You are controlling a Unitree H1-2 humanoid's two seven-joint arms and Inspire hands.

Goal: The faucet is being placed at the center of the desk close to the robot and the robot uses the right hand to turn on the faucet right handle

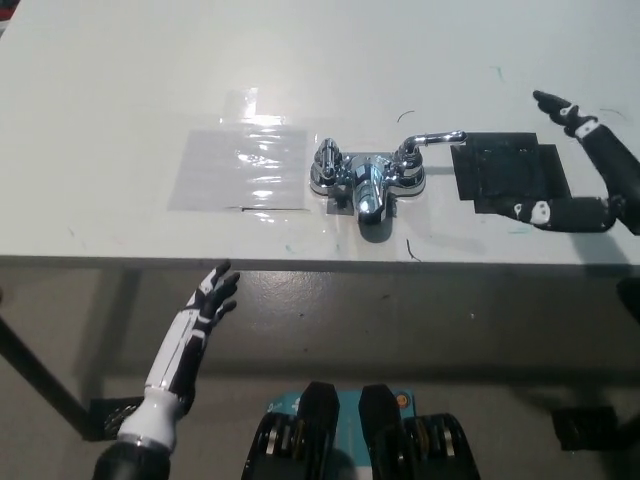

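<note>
Down at the near left, the white left robot hand (212, 295) rests below the front edge of the desk (100, 80), fingers spread, holding nothing. Up on the desk top, a clear shiny patch (240, 168) lies flat just left of centre, catching the light. Right beside it, the chrome faucet (368, 182) stands at the middle of the desk near the front edge, spout pointing toward the robot. Its left handle (325, 155) sits short and upright, and its right handle (428, 140) is a lever reaching out to the right. The lever's tip comes just up to a black patch (510, 175) stuck on the desk. At the far right edge, the black right robot hand (618, 200) hangs over the desk, wide open, one finger stretched up past the patch's far corner and another low along its near corner, apart from the lever.
</note>
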